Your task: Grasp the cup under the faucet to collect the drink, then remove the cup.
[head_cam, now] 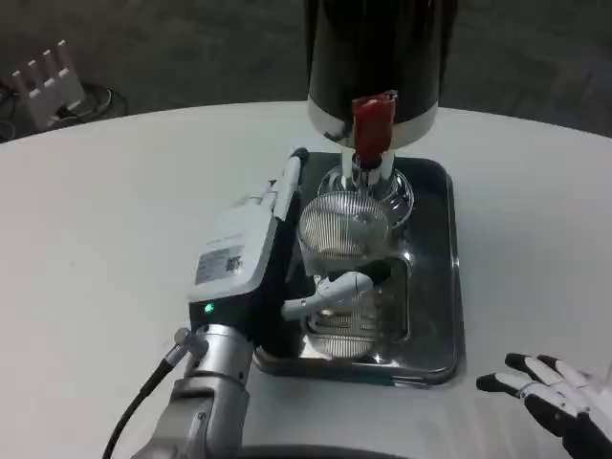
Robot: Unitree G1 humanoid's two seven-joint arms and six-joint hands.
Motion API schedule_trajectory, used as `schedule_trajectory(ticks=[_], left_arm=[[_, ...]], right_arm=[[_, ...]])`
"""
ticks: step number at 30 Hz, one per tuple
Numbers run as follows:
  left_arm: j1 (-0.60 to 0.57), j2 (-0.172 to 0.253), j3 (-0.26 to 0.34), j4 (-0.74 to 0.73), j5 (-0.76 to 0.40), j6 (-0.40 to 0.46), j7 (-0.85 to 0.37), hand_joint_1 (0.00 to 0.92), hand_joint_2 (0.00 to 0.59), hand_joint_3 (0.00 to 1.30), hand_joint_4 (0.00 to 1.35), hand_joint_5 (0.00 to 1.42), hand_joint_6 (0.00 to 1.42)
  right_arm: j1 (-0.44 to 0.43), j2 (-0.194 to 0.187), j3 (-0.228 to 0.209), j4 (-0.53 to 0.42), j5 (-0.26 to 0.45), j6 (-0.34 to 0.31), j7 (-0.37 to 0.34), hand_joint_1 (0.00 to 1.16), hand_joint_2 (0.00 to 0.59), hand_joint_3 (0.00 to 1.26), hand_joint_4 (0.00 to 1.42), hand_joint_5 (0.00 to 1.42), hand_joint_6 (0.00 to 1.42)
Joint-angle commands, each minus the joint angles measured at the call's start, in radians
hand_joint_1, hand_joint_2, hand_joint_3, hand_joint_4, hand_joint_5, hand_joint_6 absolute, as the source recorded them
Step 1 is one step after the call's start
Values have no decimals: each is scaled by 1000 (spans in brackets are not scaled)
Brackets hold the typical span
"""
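Observation:
A clear ribbed cup (342, 228) stands on the dark metal drip tray (435, 287), right under the faucet with its red lever (372, 120) on the black drink dispenser (381, 57). My left hand (263, 251) is open to the left of the cup: its white back faces up and its thumb (339, 287) reaches across the cup's near side. The far fingers are stretched out beside the cup. My right hand (559, 397) hovers above the table at the bottom right, fingers apart, holding nothing, well away from the tray.
A slotted grate (359, 320) sits in the tray in front of the cup. A white rack-like object (48, 81) stands off the table at the far left. The white table (105, 210) stretches to the left and right of the tray.

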Motion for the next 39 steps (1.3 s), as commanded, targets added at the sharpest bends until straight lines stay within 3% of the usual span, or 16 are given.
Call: schedule_trajectory(ticks=[1,25,39], left_arm=[[23,-10,-8,14,-7,-4,-15,64,24,0,0,31,0],[25,-4,-8,2,-24,-21,-67,0,47,0,0,0,0],[66,9,8,-95,-25,22,-146,0,51,0,0,0,0]], right_arm=[[12,-2,-6,0,15,-15,-13,515,416,186,42,0,2],[49,0,-16,-18,18,-27,-18,528,413,186,42,0,0],[63,7,-27,-27,27,-36,-19,520,422,186,42,0,0]])
